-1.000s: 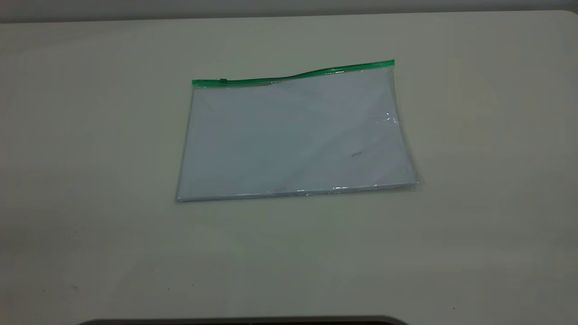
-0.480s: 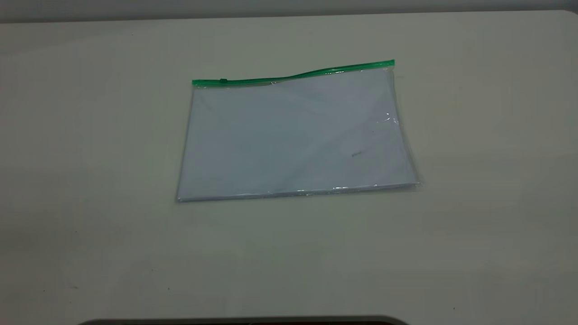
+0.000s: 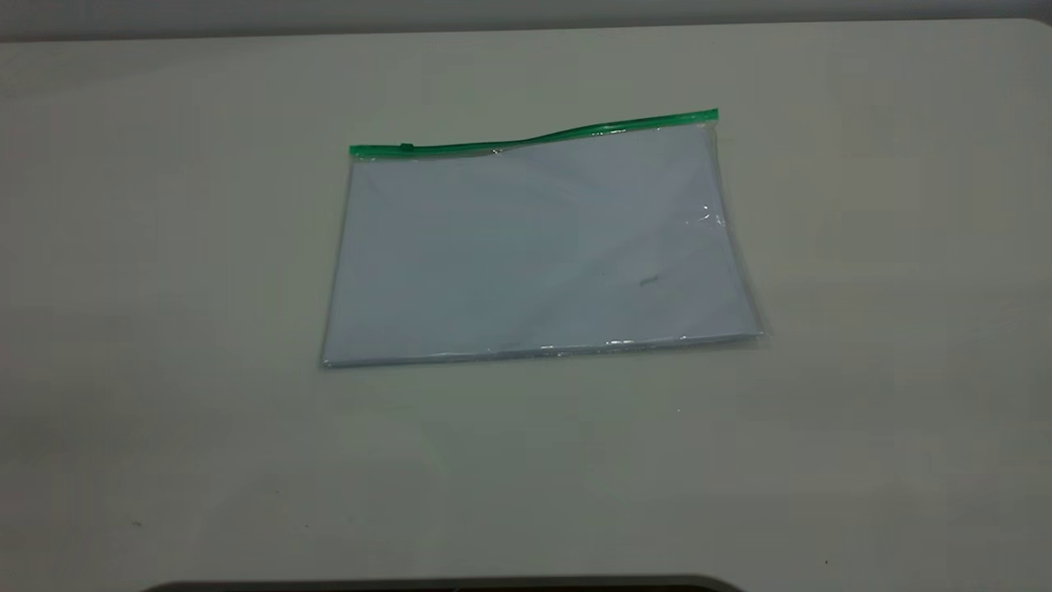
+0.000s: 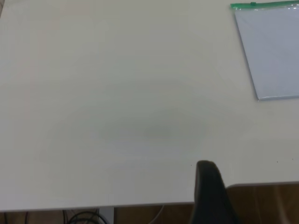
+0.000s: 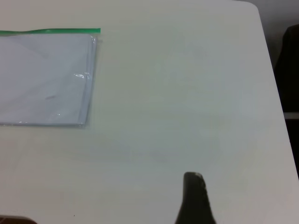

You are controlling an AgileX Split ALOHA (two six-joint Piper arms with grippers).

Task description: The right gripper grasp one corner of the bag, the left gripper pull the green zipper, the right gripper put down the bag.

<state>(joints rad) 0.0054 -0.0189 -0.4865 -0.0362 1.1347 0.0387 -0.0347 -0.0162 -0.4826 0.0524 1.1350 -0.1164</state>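
Nearest in the left wrist view: one dark finger of the left pincer, raised over the near edge of the table; second finger out of frame, so cannot tell whether wide or narrow. Same in the right wrist view: a single dark finger of the right pincer above bare table, spread not readable either. Neither pincer seen in the exterior view, only the table and the bag.

Farther out, lay flat near the middle of the table, well apart from both pincers, touched by nothing. Long axis ran left to right across the exterior view, slightly skewed, right end a little farther from the camera. Zipper along the far long edge, with a slight wave near its middle; slider tab close to the left end.

Shown in the left wrist view: the bag's left end, with the zipper and tab at that corner, plus dark cables under the table edge. Shown in the right wrist view: the bag's right end, the zipper ending at the corner, and glints on the clear side seam.
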